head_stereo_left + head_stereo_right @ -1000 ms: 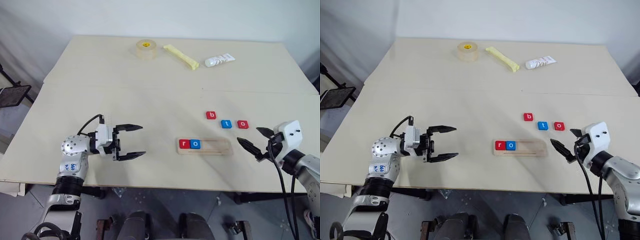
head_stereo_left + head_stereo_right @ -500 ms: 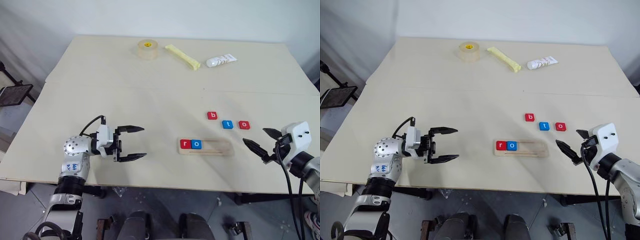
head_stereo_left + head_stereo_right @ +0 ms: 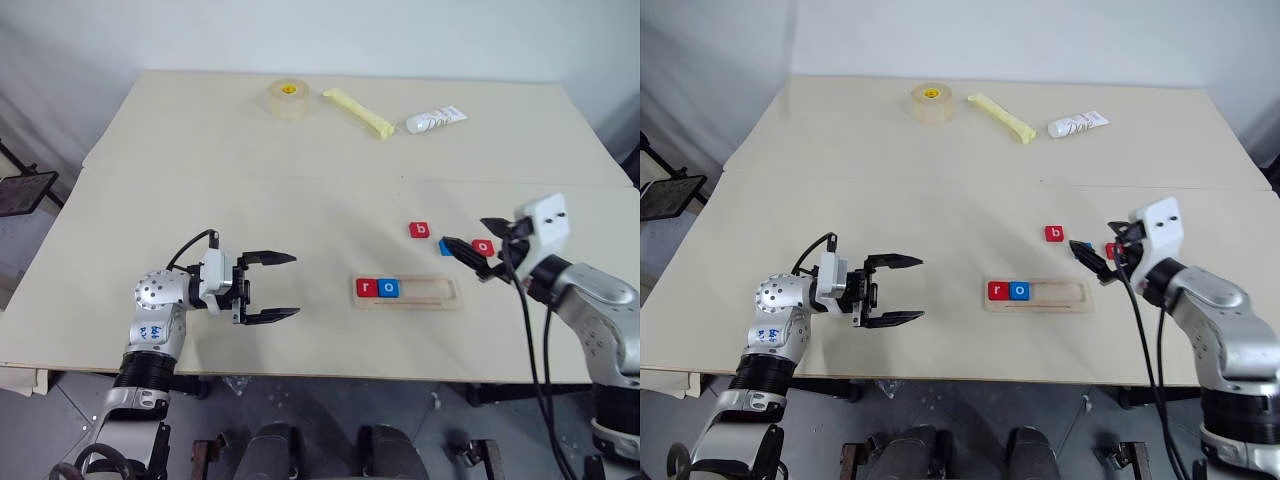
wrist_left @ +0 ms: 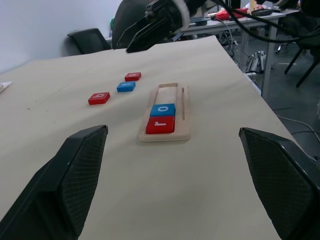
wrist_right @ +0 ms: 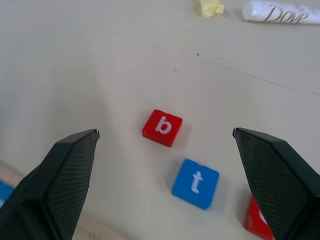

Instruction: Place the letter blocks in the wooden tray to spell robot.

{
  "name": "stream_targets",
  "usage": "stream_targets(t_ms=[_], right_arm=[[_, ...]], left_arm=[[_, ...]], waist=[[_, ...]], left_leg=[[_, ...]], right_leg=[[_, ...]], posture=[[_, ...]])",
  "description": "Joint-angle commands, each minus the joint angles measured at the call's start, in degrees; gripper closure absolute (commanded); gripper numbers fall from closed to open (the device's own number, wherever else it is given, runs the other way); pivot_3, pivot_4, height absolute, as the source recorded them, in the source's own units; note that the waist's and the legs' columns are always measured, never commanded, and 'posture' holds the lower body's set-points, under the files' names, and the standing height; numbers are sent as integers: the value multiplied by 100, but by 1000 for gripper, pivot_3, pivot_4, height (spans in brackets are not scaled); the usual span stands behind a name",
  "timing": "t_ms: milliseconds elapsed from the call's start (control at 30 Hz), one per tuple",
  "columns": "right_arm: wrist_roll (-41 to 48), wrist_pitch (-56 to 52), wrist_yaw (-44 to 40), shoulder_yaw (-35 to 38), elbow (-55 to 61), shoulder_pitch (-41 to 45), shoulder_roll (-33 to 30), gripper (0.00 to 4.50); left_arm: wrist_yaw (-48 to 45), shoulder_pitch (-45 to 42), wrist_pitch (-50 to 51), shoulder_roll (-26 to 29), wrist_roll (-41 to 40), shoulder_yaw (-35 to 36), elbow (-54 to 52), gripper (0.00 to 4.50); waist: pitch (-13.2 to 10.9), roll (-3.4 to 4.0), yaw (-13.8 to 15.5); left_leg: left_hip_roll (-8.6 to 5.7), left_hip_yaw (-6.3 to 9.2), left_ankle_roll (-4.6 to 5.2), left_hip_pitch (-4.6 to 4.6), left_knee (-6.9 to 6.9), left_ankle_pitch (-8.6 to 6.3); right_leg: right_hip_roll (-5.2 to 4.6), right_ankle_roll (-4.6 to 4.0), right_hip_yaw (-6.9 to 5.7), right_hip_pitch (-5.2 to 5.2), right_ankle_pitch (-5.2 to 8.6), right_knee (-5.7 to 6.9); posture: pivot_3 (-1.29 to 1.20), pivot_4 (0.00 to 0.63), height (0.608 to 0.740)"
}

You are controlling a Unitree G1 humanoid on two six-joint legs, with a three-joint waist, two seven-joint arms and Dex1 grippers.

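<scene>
The wooden tray [image 3: 432, 292] lies near the table's front, holding a red r block [image 3: 366, 288] and a blue o block [image 3: 389, 288] at its left end. Behind it on the table lie a red b block [image 3: 419, 230], a blue t block [image 5: 195, 183] and a red o block [image 3: 483, 246]. My right gripper [image 3: 463, 232] hovers open just over the t and o blocks, pointing left toward the b, with nothing between its fingers. At the left front, my left gripper [image 3: 295, 286] stands open and empty, pointing right toward the tray.
At the far side of the table lie a roll of tape [image 3: 288, 100], a yellow stick [image 3: 360, 112] and a white tube [image 3: 436, 120]. A seam crosses the tabletop between them and the blocks.
My right gripper has swung from the table's front right edge up and to the left, to over the t and o blocks. It stays open. The left gripper has kept still.
</scene>
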State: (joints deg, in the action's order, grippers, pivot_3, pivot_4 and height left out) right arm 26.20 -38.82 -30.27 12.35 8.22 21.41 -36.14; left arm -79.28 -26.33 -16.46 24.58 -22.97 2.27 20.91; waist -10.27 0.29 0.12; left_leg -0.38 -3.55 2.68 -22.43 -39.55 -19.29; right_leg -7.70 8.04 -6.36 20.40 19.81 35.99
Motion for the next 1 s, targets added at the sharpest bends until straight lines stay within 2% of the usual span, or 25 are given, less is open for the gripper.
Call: stream_targets(t_ms=[33, 167, 367, 600, 833, 933, 1000], right_arm=[[-515, 305, 404, -424, -990, 754, 436, 0], [-962, 886, 700, -610, -2062, 1247, 922, 0], [-1230, 1376, 879, -641, -2862, 1610, 1300, 0], [-1361, 1333, 891, -707, -2948, 1635, 1460, 0], [-1430, 965, 999, -753, -2495, 1471, 1564, 0], [-1469, 783, 1112, -784, -2290, 1375, 1648, 612], [-1488, 679, 1168, -812, -2140, 1318, 1714, 1285]], left_arm=[[147, 80, 4, -48, -124, 18, -327, 29], [294, 252, 14, -70, -117, 9, -527, 29], [482, 505, 83, -63, -135, -9, -844, 29], [623, 683, 103, -38, -122, -18, -1035, 29], [669, 755, 83, -7, -114, -13, -1086, 29], [688, 744, 58, -22, -97, -31, -1073, 0], [712, 722, 44, -42, -85, -42, -1058, 0]], waist=[[1, -1, -34], [1, -1, -57], [1, -1, -54], [1, 0, -94], [1, 0, -139], [1, 0, -165], [1, 0, -171]], left_leg=[[0, -3, 0, -1, 0, 0], [5, -6, -4, 1, 6, 2], [-3, -2, -4, 0, 32, 2], [-1, 1, -4, 1, 33, 2], [1, 2, -6, 1, 34, 3], [1, 5, -6, 2, 35, 4], [2, 5, -7, 2, 36, 4]], right_leg=[[0, 0, 0, 0, 0, 0], [4, 0, 1, 7, 0, 3], [-2, 0, -1, 20, 0, 6], [0, 0, -2, 18, 0, 6], [1, 0, -2, 18, 0, 7], [2, 0, -3, 18, 0, 7], [2, 0, -2, 18, 0, 7]], posture=[[0, 150, 740], [0, 150, 740], [0, 150, 740], [0, 150, 740], [0, 150, 740], [0, 150, 740], [0, 150, 740]])
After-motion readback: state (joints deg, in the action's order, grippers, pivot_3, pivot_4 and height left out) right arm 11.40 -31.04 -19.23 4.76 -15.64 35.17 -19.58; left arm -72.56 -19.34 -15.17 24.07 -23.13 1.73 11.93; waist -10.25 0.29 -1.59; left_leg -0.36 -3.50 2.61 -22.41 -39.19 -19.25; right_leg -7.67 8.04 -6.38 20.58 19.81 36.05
